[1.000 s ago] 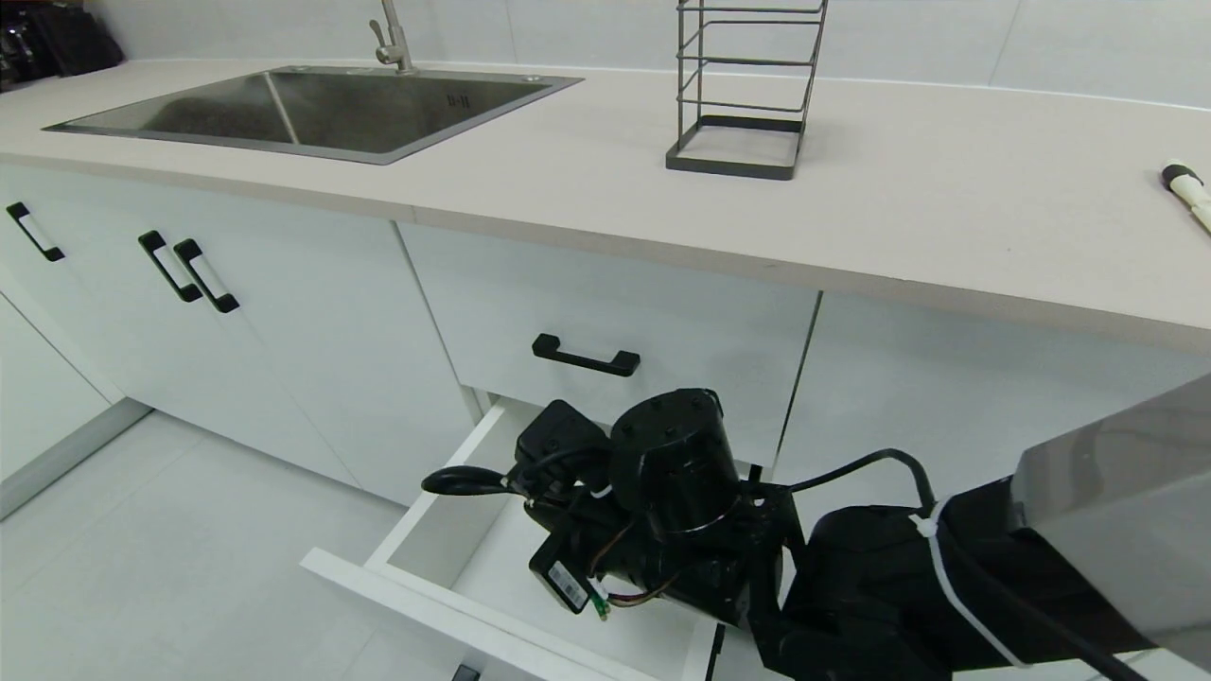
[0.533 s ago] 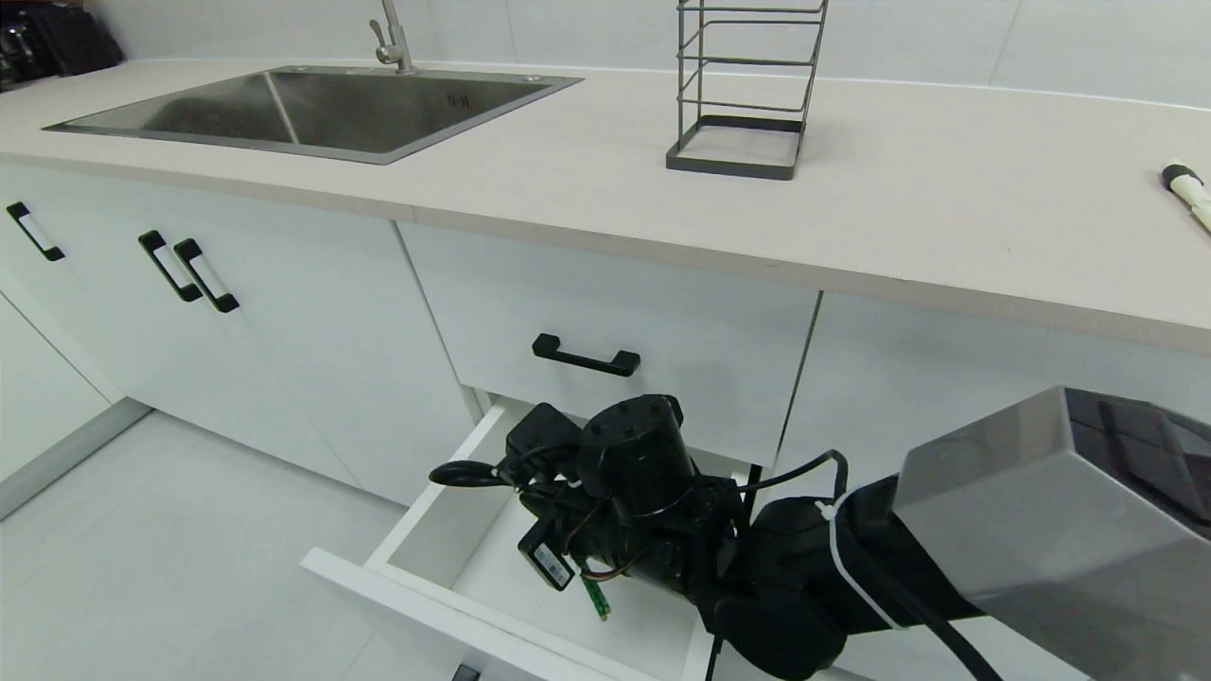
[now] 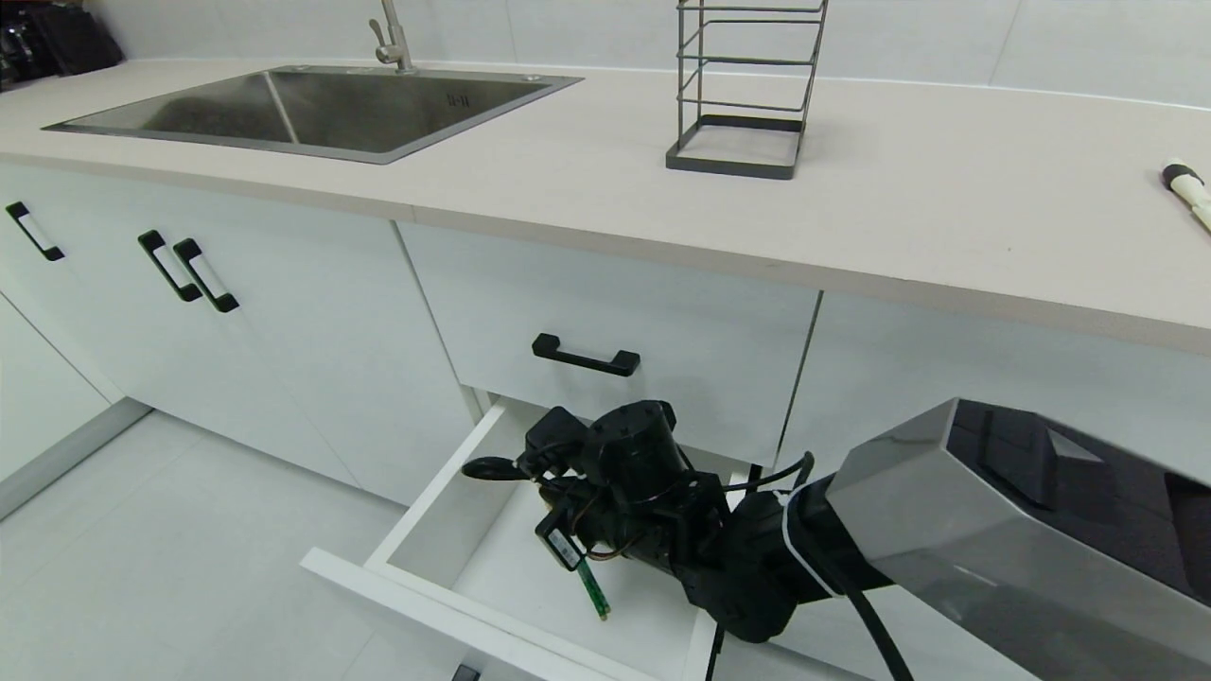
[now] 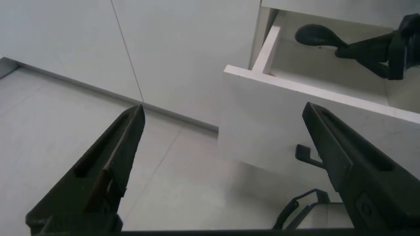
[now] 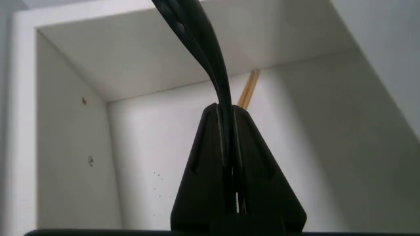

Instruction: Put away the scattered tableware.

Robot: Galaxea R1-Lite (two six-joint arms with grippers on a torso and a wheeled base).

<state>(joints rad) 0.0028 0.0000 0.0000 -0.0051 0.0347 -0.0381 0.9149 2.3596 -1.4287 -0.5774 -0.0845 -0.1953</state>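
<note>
**Spoon held over the open drawer**

Our right jaws are clamped on the black spoon by its handle, bowl out over the open drawer, so letting go should land it inside. Our left jaws hang wide apart and empty beside the drawer front.

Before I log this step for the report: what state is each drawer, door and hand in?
lower drawer, pulled open
upper drawer, shut
cabinet doors, shut
right hand, shut on the black spoon, above the lower drawer
left hand, open, holding nothing
</note>
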